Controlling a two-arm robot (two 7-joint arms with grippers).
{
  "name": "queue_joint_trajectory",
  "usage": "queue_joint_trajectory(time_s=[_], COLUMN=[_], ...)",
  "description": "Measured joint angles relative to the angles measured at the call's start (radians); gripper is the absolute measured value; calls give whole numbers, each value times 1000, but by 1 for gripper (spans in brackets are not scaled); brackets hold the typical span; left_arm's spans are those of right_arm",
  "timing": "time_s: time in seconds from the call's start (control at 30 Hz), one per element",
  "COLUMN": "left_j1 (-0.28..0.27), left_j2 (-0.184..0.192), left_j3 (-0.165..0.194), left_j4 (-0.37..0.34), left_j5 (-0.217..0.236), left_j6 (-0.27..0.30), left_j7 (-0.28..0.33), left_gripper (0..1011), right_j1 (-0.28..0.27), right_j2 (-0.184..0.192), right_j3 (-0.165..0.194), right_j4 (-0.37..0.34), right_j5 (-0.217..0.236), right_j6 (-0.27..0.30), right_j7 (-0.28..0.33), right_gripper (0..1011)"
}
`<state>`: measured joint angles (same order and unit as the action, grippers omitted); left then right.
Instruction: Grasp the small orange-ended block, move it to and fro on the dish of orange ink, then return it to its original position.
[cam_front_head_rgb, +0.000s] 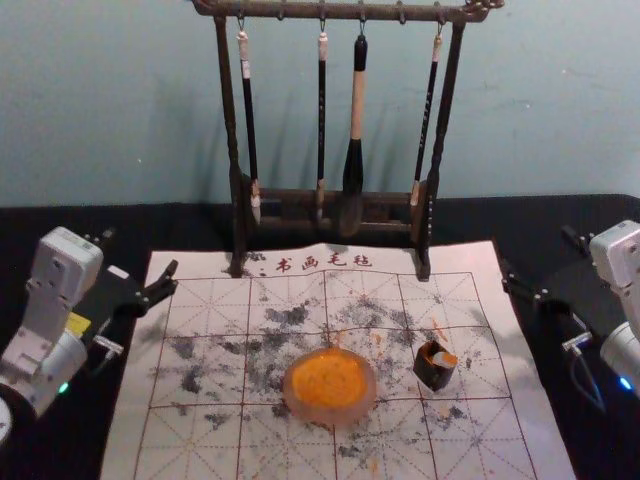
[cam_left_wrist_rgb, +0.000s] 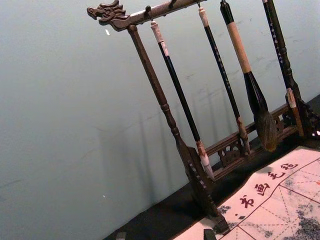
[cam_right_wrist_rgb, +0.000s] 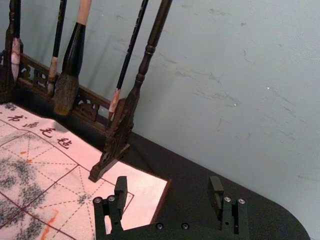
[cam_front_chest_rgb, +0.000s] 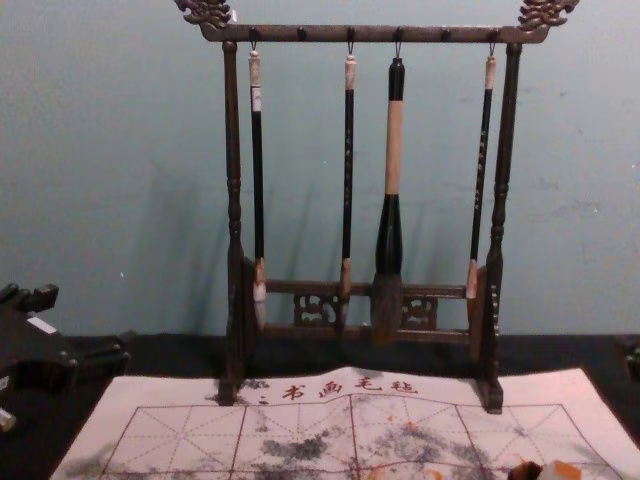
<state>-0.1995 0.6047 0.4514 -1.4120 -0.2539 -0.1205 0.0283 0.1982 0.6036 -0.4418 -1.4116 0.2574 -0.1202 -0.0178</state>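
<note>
Head view: both grippers wide open and empty, orange-ended block (cam_front_head_rgb: 441, 359) parked in its dark holder (cam_front_head_rgb: 434, 376).
So the holder's on the mat (cam_front_head_rgb: 205, 445), just right of the orange ink dish (cam_front_head_rgb: 290, 396), not touching it. Left gripper (cam_front_head_rgb: 140, 254) hangs out by the mat's left edge, right gripper (cam_front_head_rgb: 540, 254) by the right one, fingers well apart on both.

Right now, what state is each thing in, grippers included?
Left gripper, open, empty, left of the dish
Right gripper, open, empty, right of the dish
Block, in the holder, orange end up
Holder, upright
Dish, holding orange ink
Mat, spread out, stained
Rack, standing
Brushes, hanging, tips down
</note>
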Motion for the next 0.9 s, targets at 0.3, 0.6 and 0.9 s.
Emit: queue_joint_trajectory(time_s=[0.3,0.6,0.9], left_j1=[0,0,0], left_j2=[0,0,0], left_j3=[0,0,0], left_j4=[0,0,0], left_j5=[0,0,0], left_j6=[0,0,0], left_j7=[0,0,0], left_gripper=[1001,1001,1001], right_j1=[-14,-103,-227], right_j2=[-5,70,150], right_j3=[51,102,125], right_j4=[-14,-107,-216], right_j5=[51,130,137], right_j6=[-3,-40,-80], right_j7=[53,199,294], right_gripper=[1002,1002,1002])
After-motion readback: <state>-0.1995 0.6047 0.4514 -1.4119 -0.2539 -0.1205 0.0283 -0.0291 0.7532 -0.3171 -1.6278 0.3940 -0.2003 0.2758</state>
